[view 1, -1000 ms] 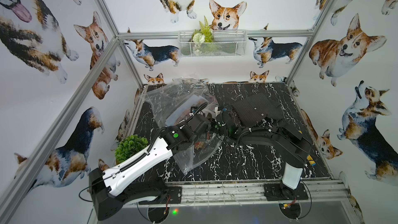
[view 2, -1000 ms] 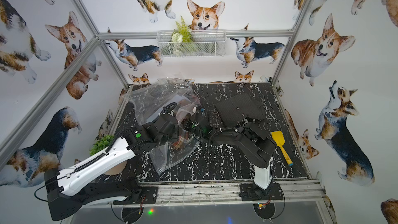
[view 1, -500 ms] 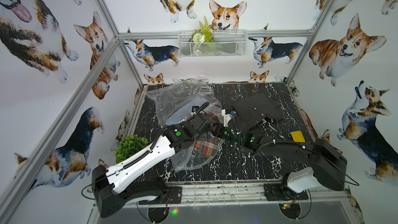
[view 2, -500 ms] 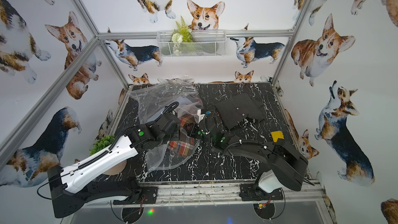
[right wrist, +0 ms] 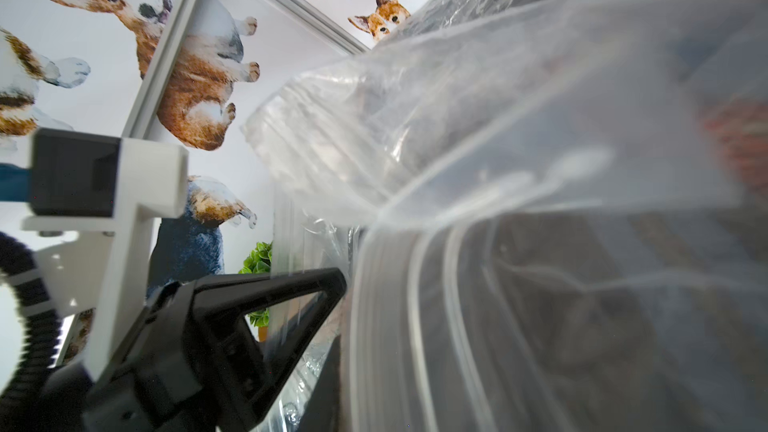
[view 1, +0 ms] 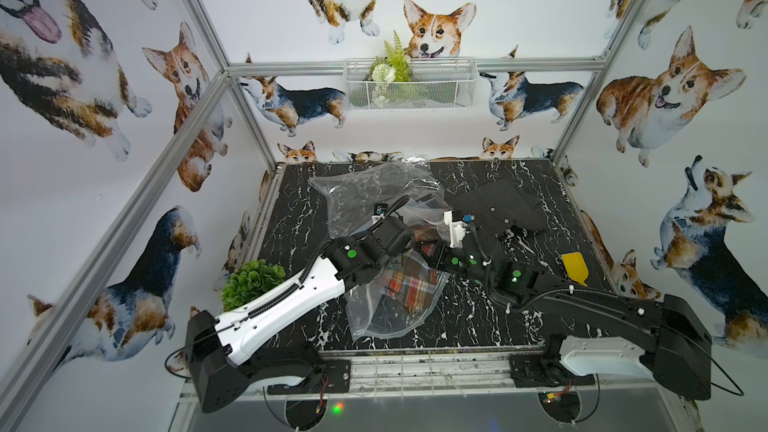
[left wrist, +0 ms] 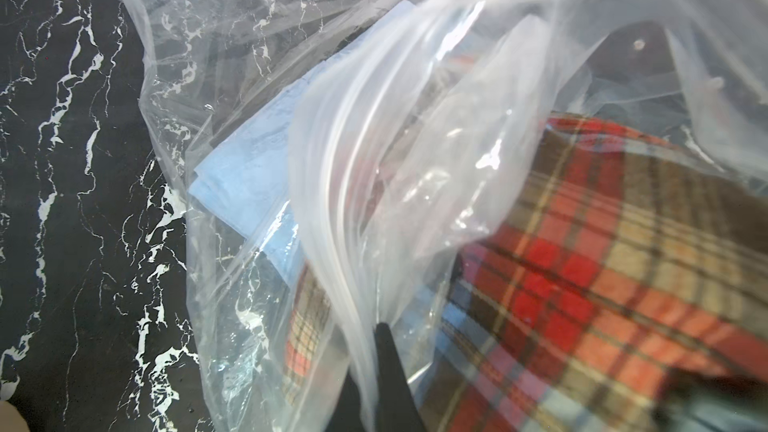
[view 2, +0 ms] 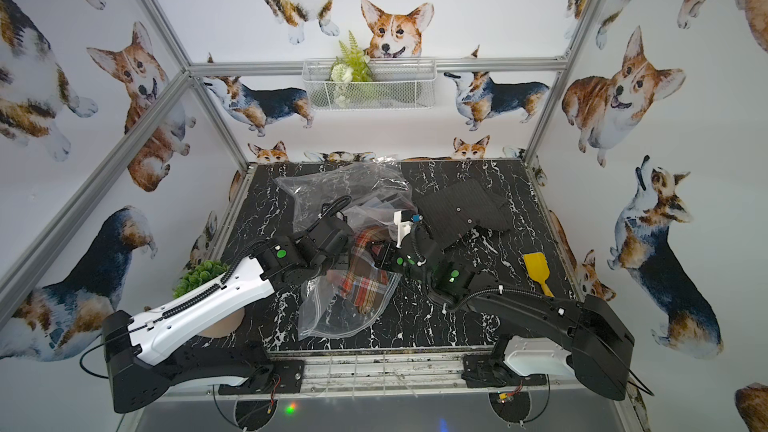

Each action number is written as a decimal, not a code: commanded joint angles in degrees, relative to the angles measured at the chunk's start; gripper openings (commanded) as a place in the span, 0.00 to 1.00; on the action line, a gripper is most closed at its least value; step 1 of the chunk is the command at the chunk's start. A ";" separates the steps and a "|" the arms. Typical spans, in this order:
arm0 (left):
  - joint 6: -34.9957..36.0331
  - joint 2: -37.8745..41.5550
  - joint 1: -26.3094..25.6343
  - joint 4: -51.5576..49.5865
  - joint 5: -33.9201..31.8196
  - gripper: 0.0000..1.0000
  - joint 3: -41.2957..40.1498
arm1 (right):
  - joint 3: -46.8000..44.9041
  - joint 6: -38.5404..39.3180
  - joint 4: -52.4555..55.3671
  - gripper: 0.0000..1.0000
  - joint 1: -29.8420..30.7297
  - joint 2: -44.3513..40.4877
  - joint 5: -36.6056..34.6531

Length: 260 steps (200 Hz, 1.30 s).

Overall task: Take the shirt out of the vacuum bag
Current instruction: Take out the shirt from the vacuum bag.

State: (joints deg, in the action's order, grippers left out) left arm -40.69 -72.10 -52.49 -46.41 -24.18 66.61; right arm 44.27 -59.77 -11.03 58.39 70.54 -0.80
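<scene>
The vacuum bag (view 1: 386, 317) is clear plastic and lies at the table's middle front, in both top views. Inside it is the shirt (view 1: 411, 288), red, tan and blue plaid, seen through the film. My left gripper (left wrist: 374, 338) is shut on the bag's zip-seal edge, and the shirt (left wrist: 602, 284) lies just past it. My right gripper (right wrist: 345, 326) meets the same edge from the opposite side, with the shirt's cloth pinched between its black fingers (right wrist: 266, 313). My left gripper holds the bag's mouth and my right gripper the shirt, above the table, close together (view 2: 361, 253).
The crumpled rest of the clear bag (view 1: 365, 193) with a pale blue sheet (left wrist: 249, 168) lies behind the left gripper. A dark garment (view 1: 498, 209) lies at the back right, a yellow scraper (view 1: 575, 268) by the right edge and a green plant (view 1: 251, 282) at the front left.
My right arm has stretched out to the right, uncovering the yellow scraper. The bag's mouth has been drawn apart and the plaid shirt shows more.
</scene>
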 commanded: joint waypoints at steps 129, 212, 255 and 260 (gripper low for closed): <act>-1.28 -3.36 0.11 3.61 0.30 0.00 1.39 | -1.76 -2.42 -13.16 0.00 5.07 11.18 4.04; -0.73 -5.02 0.11 4.58 -0.20 0.00 1.48 | -6.34 -3.07 -4.36 0.00 7.24 0.22 7.98; -0.27 -6.59 0.57 4.90 -0.95 0.00 2.93 | -8.14 -3.70 -3.02 0.00 8.19 -2.46 11.85; -0.26 -6.87 0.64 5.08 -0.95 0.00 3.00 | -8.07 -3.46 -2.27 0.00 8.26 -3.09 11.95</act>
State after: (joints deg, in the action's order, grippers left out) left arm -40.66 -78.04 -52.34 -43.51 -23.99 68.73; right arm 36.40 -61.80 -13.34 66.13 69.65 7.42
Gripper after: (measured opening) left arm 0.053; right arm 0.166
